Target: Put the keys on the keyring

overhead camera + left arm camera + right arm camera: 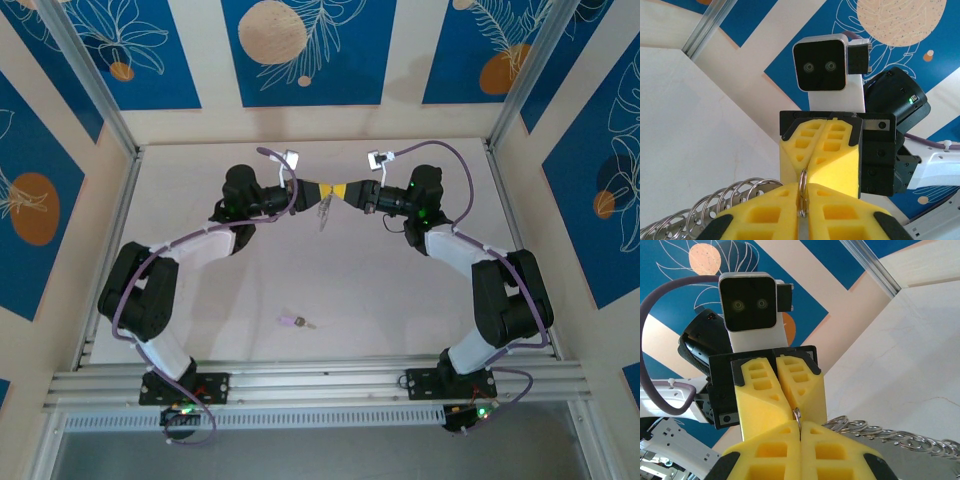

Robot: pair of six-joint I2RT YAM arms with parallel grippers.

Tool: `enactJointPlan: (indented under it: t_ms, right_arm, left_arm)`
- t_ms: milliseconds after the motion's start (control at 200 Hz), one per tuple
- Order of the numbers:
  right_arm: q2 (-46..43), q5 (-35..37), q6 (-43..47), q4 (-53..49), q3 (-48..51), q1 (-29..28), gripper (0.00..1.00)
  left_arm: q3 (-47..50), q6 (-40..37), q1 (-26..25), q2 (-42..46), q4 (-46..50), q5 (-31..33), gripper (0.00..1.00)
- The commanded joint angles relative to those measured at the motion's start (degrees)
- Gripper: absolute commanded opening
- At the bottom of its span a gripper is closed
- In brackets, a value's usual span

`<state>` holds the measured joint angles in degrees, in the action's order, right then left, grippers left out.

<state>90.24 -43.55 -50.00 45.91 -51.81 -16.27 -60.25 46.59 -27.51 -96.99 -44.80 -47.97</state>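
Purple-headed key: lies flat on bench, toward near edge, well apart from both arms. We judge it light, stiff, slick on blade. Plastic head gives best purchase, so we pinch across its flat faces. Low profile makes pickup fiddly.

Keyring: held in air over far half of bench, row of silver rings hanging off it. Thin stiff wire, we expect it to twist easily.

Left fingers clamped on ring. Right fingers clamped on it too, tips nearly meeting.
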Motion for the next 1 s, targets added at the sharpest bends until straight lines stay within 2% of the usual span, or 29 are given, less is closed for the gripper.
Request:
enactJointPlan:
  t_ms: [0, 120, 155, 355, 475, 735, 995]
  right_arm:
    - [0.99, 0.85, -0.85, 1.81, -0.58, -0.41, 0.0]
    - [0.79, 0.75, -1.3, 1.03, -1.06, -0.07, 0.0]
    - [0.49, 0.92, -1.37, -0.01, -1.28, 0.35, 0.0]
    - [-6.41, 4.51, -3.33, -3.08, 3.16, 6.65, 0.41]
    - [-11.76, 6.56, -2.37, -7.86, 5.53, 9.53, 0.53]
    - [-17.27, 7.24, 2.22, -15.06, 6.79, 9.75, 0.55]
    - [-17.29, 5.06, 5.52, -16.38, 5.52, 8.56, 0.52]
  left_arm:
    - [0.44, -0.32, -1.22, -0.49, -3.46, -2.31, 0.1]
    - [0.13, -0.96, -1.32, -0.66, -3.38, -2.42, 0.0]
    - [0.09, -1.41, -1.29, -0.64, -3.14, -2.43, 0.0]
    - [-1.24, -10.62, -1.28, 2.33, 3.43, -1.75, 0.0]
    - [-1.89, -16.95, -1.4, 4.68, 5.6, -0.97, 0.0]
    - [-2.71, -26.84, -1.56, 7.87, 4.27, 0.5, 0.0]
    - [-3.62, -29.04, -1.72, 9.3, 1.73, 0.72, 0.0]
